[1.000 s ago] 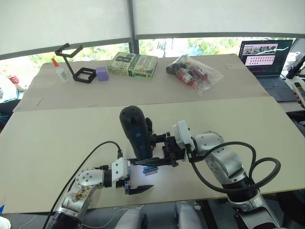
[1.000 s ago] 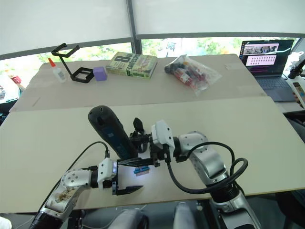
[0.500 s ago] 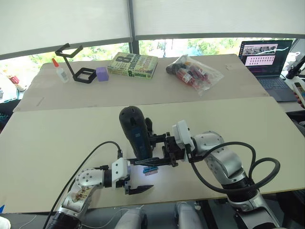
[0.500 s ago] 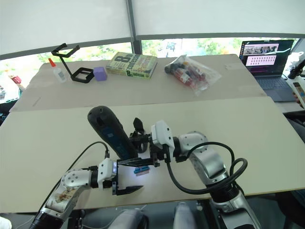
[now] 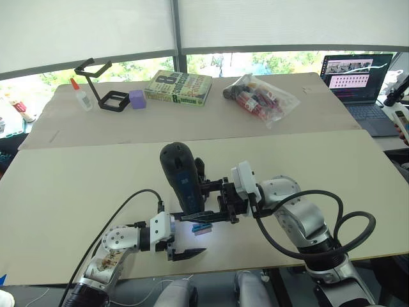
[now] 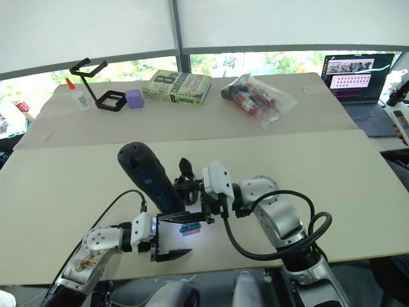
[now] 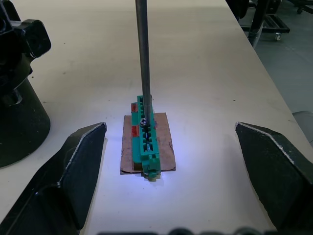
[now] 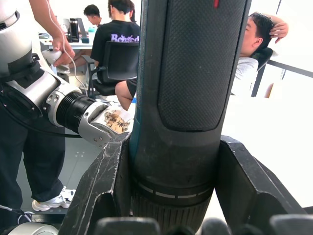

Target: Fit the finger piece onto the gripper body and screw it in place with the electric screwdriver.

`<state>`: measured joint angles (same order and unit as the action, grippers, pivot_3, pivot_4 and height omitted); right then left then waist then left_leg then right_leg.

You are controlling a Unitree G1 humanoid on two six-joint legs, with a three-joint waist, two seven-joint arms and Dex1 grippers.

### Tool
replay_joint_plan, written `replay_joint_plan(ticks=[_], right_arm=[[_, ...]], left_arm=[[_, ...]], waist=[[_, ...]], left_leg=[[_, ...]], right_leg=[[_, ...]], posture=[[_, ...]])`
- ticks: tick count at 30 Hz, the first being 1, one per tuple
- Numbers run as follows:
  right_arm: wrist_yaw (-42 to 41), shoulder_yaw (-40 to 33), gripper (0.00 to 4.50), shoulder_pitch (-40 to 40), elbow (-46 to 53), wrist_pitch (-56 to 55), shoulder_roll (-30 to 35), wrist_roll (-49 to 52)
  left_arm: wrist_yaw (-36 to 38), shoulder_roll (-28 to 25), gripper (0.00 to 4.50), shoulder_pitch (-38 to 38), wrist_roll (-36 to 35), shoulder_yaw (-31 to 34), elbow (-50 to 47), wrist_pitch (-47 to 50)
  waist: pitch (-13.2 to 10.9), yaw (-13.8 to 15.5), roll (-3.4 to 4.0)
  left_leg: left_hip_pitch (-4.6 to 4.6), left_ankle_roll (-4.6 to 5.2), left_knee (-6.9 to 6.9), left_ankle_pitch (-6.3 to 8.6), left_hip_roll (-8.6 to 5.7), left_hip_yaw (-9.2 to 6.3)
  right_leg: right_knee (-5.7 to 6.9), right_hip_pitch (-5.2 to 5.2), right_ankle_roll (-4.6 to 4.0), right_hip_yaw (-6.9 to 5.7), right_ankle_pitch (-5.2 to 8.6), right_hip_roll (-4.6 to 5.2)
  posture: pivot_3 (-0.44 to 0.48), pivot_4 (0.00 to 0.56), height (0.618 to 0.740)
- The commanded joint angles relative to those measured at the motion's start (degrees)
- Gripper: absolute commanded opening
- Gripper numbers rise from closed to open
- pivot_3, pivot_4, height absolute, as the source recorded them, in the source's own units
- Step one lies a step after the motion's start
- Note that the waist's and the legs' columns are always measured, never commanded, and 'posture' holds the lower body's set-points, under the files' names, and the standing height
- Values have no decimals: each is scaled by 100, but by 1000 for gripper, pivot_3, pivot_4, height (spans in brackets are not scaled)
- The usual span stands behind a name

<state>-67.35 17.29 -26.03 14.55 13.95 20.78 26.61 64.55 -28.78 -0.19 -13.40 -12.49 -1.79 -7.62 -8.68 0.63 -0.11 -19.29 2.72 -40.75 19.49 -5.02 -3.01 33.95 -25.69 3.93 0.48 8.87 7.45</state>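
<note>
Electric screwdriver (image 5: 182, 178): upright, its thin bit planted on a screw in the green block (image 7: 146, 138), which sits on a brown card.
Left gripper (image 7: 171, 166): fingers spread wide, empty, flanking the green block without touching it.
Gripper body (image 7: 17, 93): just beside the green block, next to the left gripper's finger.
Right gripper (image 8: 168, 205): clamped around the screwdriver barrel.
Step in hand: likely picking a screw; keep the bit vertical and centred on the head, pressing straight down.
</note>
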Motion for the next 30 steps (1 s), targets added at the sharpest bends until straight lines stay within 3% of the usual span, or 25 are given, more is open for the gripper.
replay_joint_plan(ticks=[1,30], right_arm=[[35,-153,1976,-88,142,-189,-52,82],[100,-133,1976,-55,125,-194,-53,26]], left_arm=[[-10,53,4455,101,146,-267,291,116],[-108,10,4455,42,68,-259,-205,617]], waist=[[0,1,0],[0,2,0]], left_leg=[[0,0,0,0,0,0],[-1,1,0,1,0,-1]], right_leg=[[0,0,0,0,0,0],[-2,0,1,0,0,0]], posture=[[0,150,740],[0,150,740]])
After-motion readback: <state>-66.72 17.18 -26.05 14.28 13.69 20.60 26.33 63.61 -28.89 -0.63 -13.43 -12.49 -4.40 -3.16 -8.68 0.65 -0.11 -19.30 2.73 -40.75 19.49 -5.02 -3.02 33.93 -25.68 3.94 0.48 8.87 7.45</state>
